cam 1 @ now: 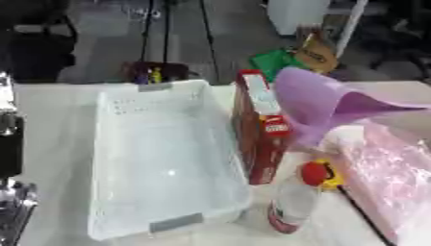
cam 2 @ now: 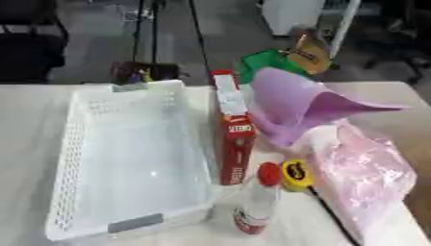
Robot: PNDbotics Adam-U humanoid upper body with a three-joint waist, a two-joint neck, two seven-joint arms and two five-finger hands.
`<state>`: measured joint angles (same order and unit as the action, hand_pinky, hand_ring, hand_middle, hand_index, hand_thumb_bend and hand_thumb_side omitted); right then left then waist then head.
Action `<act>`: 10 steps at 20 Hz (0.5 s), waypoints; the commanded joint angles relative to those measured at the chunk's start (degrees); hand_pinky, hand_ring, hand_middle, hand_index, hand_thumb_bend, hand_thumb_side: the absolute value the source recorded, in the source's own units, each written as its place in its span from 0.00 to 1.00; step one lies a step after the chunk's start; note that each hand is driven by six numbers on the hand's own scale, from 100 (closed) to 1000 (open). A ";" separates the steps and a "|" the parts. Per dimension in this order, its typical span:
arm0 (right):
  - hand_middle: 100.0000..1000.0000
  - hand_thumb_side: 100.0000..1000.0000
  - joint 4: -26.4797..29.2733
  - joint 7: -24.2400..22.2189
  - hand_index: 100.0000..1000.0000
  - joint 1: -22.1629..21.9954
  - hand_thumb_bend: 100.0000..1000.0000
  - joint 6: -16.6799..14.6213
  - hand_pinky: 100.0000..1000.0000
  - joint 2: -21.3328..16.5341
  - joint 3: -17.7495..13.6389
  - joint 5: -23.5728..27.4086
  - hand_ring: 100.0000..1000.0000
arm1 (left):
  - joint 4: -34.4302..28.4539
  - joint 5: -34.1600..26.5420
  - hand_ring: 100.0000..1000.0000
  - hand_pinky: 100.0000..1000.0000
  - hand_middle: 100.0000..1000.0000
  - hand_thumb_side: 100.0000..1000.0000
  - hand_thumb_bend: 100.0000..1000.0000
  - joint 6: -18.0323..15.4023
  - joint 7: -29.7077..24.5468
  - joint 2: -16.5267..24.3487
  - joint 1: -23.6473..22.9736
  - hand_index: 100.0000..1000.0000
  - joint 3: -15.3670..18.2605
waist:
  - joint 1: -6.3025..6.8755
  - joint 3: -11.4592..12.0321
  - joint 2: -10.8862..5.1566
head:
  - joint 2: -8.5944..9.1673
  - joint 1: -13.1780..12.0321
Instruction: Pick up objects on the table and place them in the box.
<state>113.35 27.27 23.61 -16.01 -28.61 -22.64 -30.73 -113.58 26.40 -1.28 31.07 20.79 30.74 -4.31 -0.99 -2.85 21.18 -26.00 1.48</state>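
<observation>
A white perforated basket point(cam 2: 63, 182) stands empty on the left half of the table. Against its right wall a red carton point(cam 2: 235, 144) stands on its narrow edge. A clear bottle with a red cap point(cam 2: 257, 204) stands upright in front of the carton, with a small yellow round thing point(cam 2: 295, 175) beside it. A purple curled sheet point(cam 2: 295, 108) lies tilted to the right of the carton, partly over a pink plastic bag point(cam 2: 362, 178). A black and silver part of my left arm or hand point(cam 1: 12, 204) shows at the left edge, away from every object. My right hand shows in no view.
A thin black cable point(cam 2: 326, 214) runs along the bag's left side to the front edge. Beyond the far table edge sit a green object point(cam 2: 261, 60), a brown cardboard piece point(cam 2: 307, 48) and a dark bin point(cam 2: 139, 72). Bare table lies left of the basket.
</observation>
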 commanded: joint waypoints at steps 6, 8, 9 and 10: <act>0.76 1.00 1.24 5.66 0.86 -0.11 0.03 0.08 0.74 -0.66 -2.46 -0.91 0.82 | -1.01 0.32 0.80 0.82 0.74 1.00 0.00 1.15 3.88 2.80 -0.99 0.74 1.90 | 0.03 0.36 -0.55 | 1.07 0.55; 0.77 1.00 1.24 5.27 0.87 -0.31 0.09 -0.05 0.75 -0.63 -2.44 -1.45 0.82 | -1.01 0.27 0.80 0.82 0.74 1.00 0.00 1.25 4.28 2.91 -1.27 0.74 2.05 | -0.01 0.41 -0.53 | 1.16 0.59; 0.81 1.00 1.24 4.03 0.93 -0.57 0.36 -0.09 0.81 -0.67 -2.20 -2.10 0.89 | -1.01 0.26 0.80 0.82 0.74 1.00 0.00 1.25 4.39 2.92 -1.34 0.74 2.07 | -0.06 0.42 -0.51 | 1.11 0.67; 0.82 1.00 1.24 0.79 0.93 -0.95 0.38 -0.07 0.82 -0.65 -1.66 -3.37 0.90 | -1.01 0.27 0.80 0.82 0.74 1.00 0.00 1.22 4.47 2.88 -1.43 0.74 2.09 | -0.12 0.42 -0.54 | 0.95 0.81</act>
<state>113.49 29.59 22.46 -16.04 -28.04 -24.24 -32.88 -113.58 26.42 -0.07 35.16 22.26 28.98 -2.89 -1.04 -2.42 21.58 -25.57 2.08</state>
